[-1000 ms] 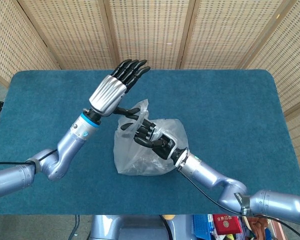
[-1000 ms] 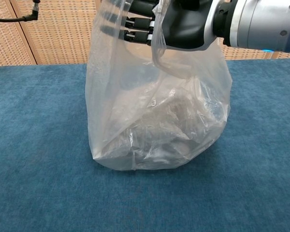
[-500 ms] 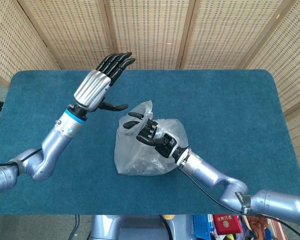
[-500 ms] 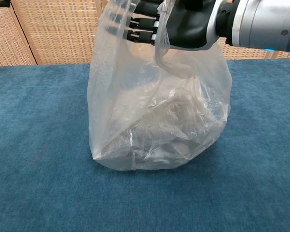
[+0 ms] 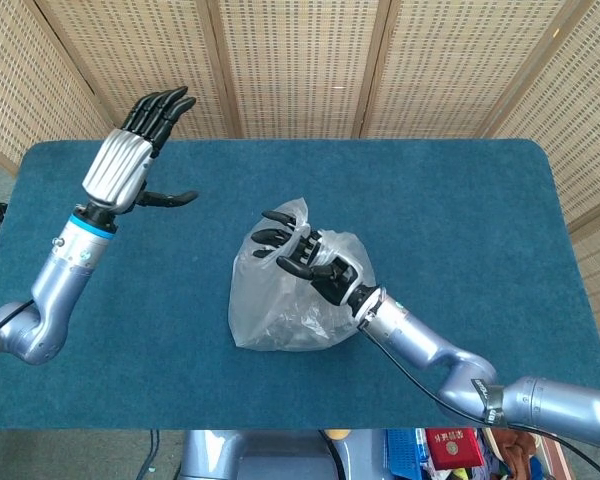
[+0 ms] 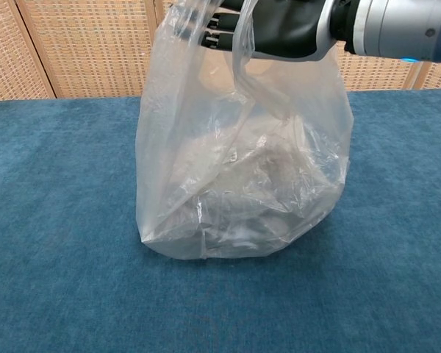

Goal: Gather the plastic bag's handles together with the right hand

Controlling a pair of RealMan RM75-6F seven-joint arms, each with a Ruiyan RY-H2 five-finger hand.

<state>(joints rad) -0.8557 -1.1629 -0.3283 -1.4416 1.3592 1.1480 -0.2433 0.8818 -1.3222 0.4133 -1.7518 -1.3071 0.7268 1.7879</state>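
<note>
Both of your hands are up off the desk (image 5: pixel 460 190): your right hand (image 5: pixel 315 265) sits at the top of the plastic bag (image 5: pixel 290 295), its fingers (image 5: pixel 280 240) through the handles (image 6: pixel 242 51) but still open, not yet grasping them. Your left hand (image 5: pixel 130 160) is raised well to the left of the bag, fingers released and spread, holding nothing, while the bag stands upright on the blue desk.
</note>
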